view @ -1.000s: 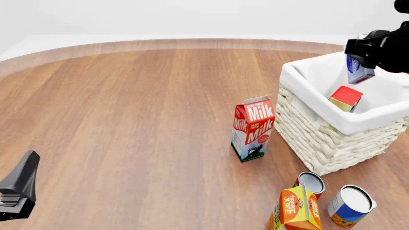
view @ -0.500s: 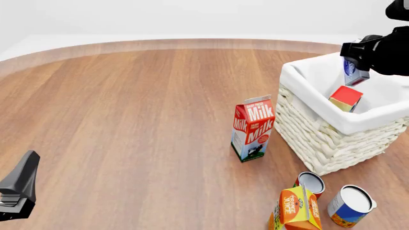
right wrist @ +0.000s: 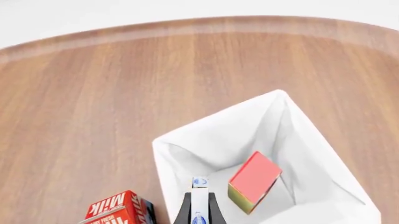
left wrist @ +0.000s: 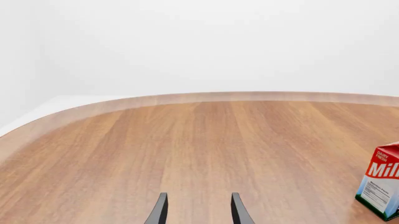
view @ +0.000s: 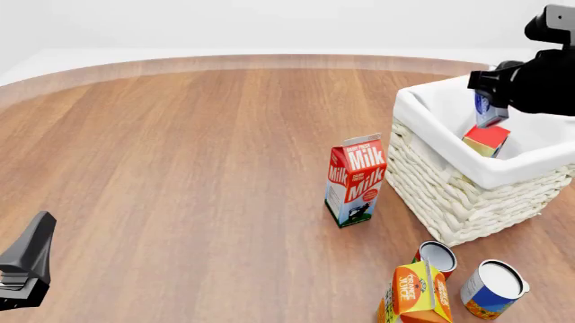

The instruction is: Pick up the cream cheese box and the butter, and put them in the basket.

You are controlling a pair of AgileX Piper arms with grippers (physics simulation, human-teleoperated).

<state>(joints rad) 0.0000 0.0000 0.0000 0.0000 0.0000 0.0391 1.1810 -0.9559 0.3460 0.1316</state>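
a: while the right gripper (view: 489,113) hangs over the basket (view: 467,176), its jaws are clenched on the cream cheese box (view: 491,110), pinching it across the broad faces, edge-on in the wrist view.

b: and the butter (view: 486,139) is already down inside, lying tilted on the white lining, just below the held box.

a: right. that little box looks light and stiff, a flat carton, so a pinch on its broad sides is the sensible hold. smooth print though, so i'd guess it could slide if the squeeze is weak.

b: it's above the basket's opening, not over the rim, so a drop from here should land it beside the butter.

a: the left gripper (left wrist: 197,212) is low over the desk (view: 180,168), well apart from everything, jaws released and nothing between them.

b: milk carton (view: 356,179) stands upright just beside the basket's near wall, clear of the drop.

a: by my reading one item is home and the second only needs letting go.
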